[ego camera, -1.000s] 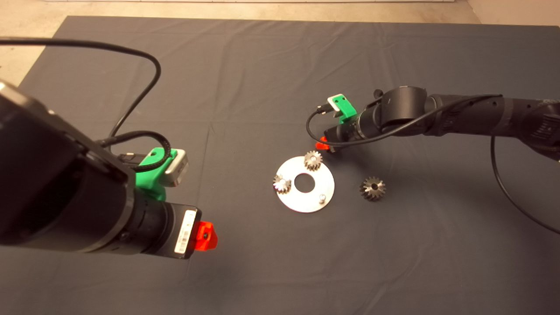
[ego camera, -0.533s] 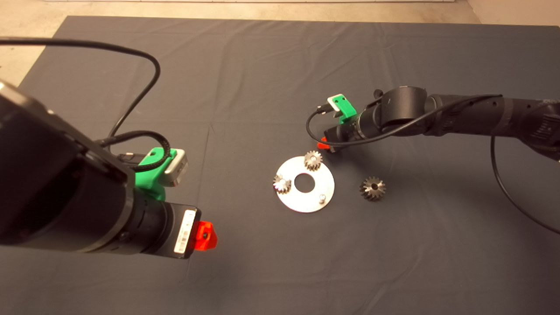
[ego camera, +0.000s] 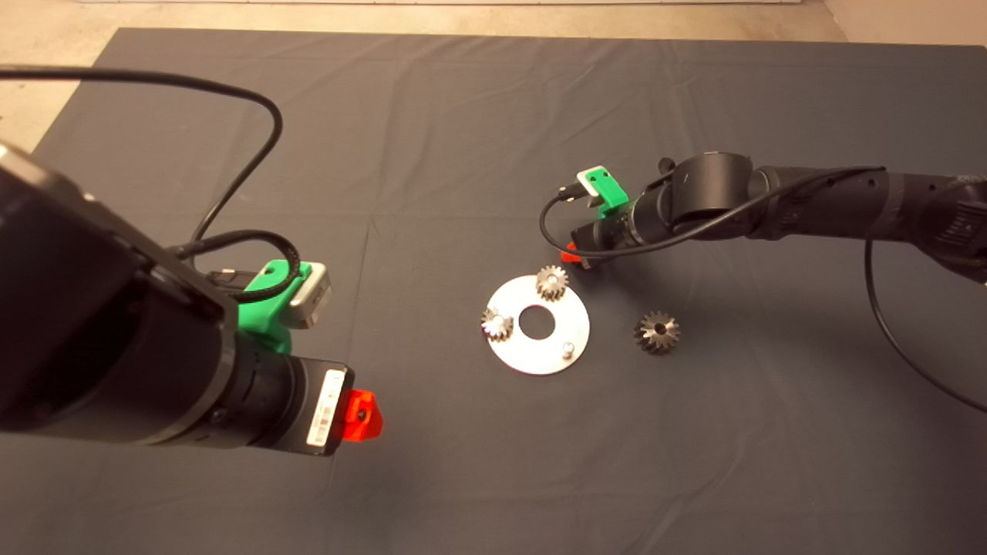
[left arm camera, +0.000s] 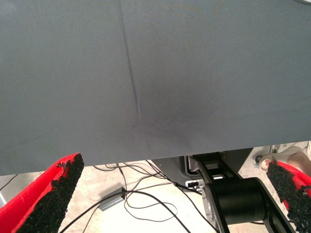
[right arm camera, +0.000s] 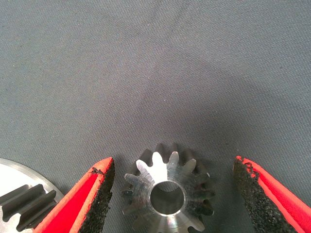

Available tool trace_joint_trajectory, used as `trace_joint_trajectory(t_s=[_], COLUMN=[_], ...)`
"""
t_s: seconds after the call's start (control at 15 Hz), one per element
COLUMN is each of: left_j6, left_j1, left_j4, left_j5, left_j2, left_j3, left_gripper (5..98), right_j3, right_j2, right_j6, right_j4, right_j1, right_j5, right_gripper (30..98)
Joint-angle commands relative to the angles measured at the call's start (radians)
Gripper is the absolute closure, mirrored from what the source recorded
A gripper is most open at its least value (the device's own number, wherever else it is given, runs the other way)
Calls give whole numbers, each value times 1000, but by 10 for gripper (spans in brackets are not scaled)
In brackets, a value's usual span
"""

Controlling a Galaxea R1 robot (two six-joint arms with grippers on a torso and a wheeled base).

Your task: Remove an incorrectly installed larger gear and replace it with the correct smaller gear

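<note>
A round steel plate (ego camera: pixel 515 356) lies mid-mat with two small gears (ego camera: pixel 552 283) (ego camera: pixel 497 324) on its pins and one bare pin (ego camera: pixel 567 348). The larger gear (ego camera: pixel 657 332) lies on the mat to the right of the plate. My right gripper (ego camera: pixel 570 253) hangs low just behind the plate's far right rim. In the right wrist view it (right arm camera: pixel 172 164) is open, and the smaller gear (right arm camera: pixel 167 194) lies flat on the mat between its fingers (right arm camera: pixel 92 199), not gripped. This gear is hidden in the head view. My left gripper (ego camera: pixel 362 416) is open and empty at the front left.
The plate's rim (right arm camera: pixel 12 172) and one mounted gear (right arm camera: pixel 24 206) show beside the right gripper's finger. The left wrist view shows the left gripper (left arm camera: pixel 174 164) over the mat's edge, with floor cables (left arm camera: pixel 146 199) and a black robot part (left arm camera: pixel 238 199) beyond.
</note>
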Motion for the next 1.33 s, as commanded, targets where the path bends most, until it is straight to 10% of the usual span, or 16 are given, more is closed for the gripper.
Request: trace_joint_trajectory(t_s=[0.0, 1.27], left_j6=[-2, 0], left_j1=[-20, -20], left_j4=[-8, -8], left_j5=[132, 132], left_j2=[-1, -1], left_j3=[12, 13], left_gripper=[58, 58], right_j3=[11, 13], right_j2=[1, 3], right_j6=[-3, -6], right_j4=[14, 68], right_j1=[18, 18], right_j5=[4, -4], right_gripper=[632, 766])
